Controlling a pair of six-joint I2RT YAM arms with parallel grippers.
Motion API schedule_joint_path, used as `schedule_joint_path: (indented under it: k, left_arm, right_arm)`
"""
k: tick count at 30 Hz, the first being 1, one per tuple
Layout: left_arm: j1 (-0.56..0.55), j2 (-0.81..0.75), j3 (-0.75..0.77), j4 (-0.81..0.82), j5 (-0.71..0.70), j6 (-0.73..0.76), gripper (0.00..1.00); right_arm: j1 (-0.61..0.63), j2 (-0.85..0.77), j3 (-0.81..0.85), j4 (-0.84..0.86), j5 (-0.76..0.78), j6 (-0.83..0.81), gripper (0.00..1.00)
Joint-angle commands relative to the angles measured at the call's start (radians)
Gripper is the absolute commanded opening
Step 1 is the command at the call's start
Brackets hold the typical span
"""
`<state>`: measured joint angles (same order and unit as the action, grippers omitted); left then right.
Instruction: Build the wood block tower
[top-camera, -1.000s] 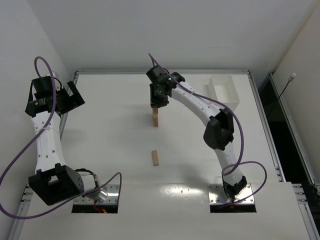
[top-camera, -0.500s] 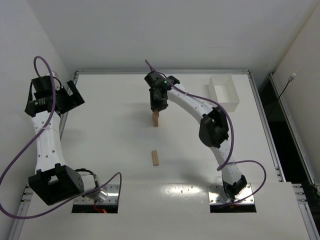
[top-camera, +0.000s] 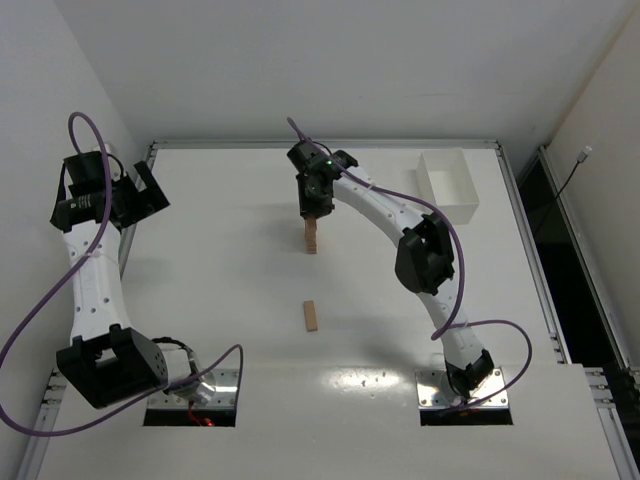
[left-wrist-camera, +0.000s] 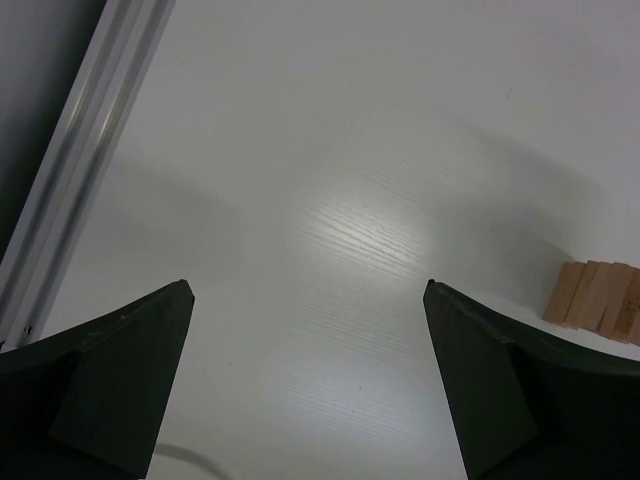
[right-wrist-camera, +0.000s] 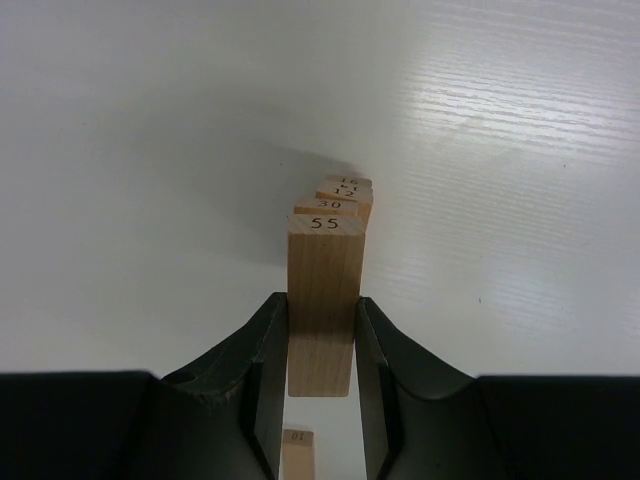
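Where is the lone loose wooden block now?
Top view: the light-brown wooden block lies flat centrally on the white table, apart from the narrow tan block tower, on its near side.

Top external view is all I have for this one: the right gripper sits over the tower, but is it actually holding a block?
Observer: Yes. The right wrist view shows the right gripper shut on a block with 55 printed on its end, lined up over the tower.
Operator: Is it resting on the stack?
Observer: Cannot tell. The next block down reads 30, and no gap shows from that angle.
Operator: Is the left gripper carrying anything?
Observer: No. The left wrist view shows the left gripper open, with only bare table between its fingers.
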<state>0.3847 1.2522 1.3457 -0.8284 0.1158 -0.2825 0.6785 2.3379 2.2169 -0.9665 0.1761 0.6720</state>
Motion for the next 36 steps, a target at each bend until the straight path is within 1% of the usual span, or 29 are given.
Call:
schedule_joint_path:
  k: [1, 13, 16, 17, 20, 30, 33, 34, 36]
  left_arm:
    - [-0.009, -0.002, 0.030, 0.023, 0.008, -0.012, 1.00]
    - [-0.009, 0.007, 0.030, 0.023, 0.008, -0.012, 1.00]
    - [-0.009, 0.007, 0.030, 0.023, 0.008, -0.012, 1.00]
    - [-0.009, 0.007, 0.030, 0.023, 0.008, -0.012, 1.00]
    - [-0.009, 0.007, 0.030, 0.023, 0.008, -0.012, 1.00]
    - [-0.009, 0.007, 0.021, 0.023, 0.008, -0.012, 1.00]
    - [-0.009, 0.007, 0.021, 0.023, 0.008, -0.012, 1.00]
    - [-0.009, 0.007, 0.021, 0.023, 0.008, -0.012, 1.00]
    - [-0.009, 0.007, 0.021, 0.023, 0.008, -0.012, 1.00]
  right_arm:
    - [0.003, 0.001, 0.043, 0.018, 0.019, -0.008, 0.00]
    - [0.003, 0.011, 0.033, 0.028, 0.010, -0.017, 0.00]
    - [0.003, 0.011, 0.024, 0.028, 0.010, -0.026, 0.01]
    - [0.003, 0.011, 0.024, 0.028, 0.010, -0.026, 0.04]
    - [0.003, 0.011, 0.024, 0.037, -0.009, -0.026, 0.15]
    - [0.003, 0.020, 0.015, 0.046, -0.020, -0.026, 0.15]
    - [0.003, 0.020, 0.006, 0.046, -0.020, -0.026, 0.22]
    - [0.003, 0.020, 0.006, 0.046, 0.002, -0.026, 0.25]
    - [0.012, 0.020, 0.006, 0.037, 0.002, -0.026, 0.25]
